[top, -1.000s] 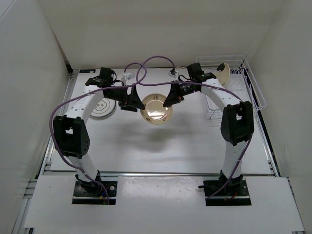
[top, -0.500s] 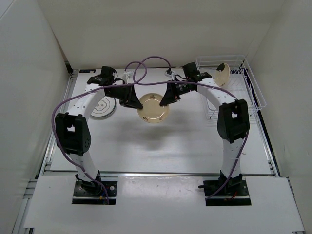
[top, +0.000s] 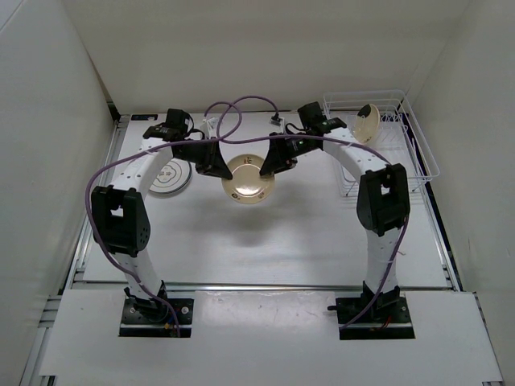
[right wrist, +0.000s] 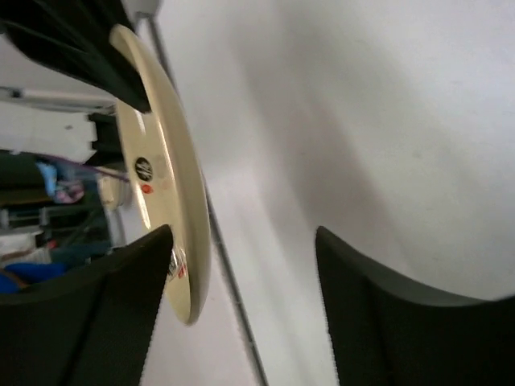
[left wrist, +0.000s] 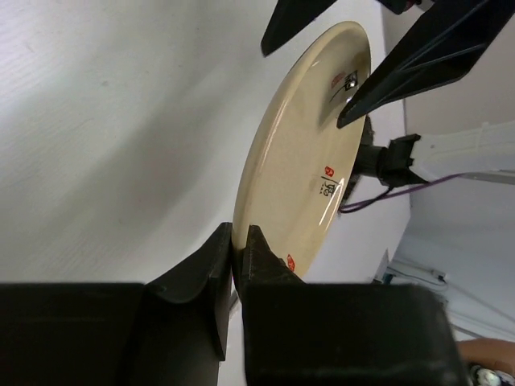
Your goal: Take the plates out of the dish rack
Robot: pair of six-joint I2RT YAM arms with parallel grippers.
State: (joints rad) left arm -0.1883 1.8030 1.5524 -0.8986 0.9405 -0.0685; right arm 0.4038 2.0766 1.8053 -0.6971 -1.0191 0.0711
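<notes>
Left gripper [left wrist: 239,235] jaws clench the tan plate [left wrist: 298,161] by its rim; right gripper [right wrist: 243,241] jaws hang released; draw right clear, then lower gently toward nine o'clock.

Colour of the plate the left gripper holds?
Plate: cream-beige, small dark and red marks; left wrist view.

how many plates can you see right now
3. A patterned plate lies flat on the table at far left; a cream plate is held mid-table, rim pinched by the left hand; a tan plate stands in the dish rack. None looks hidden.
</notes>
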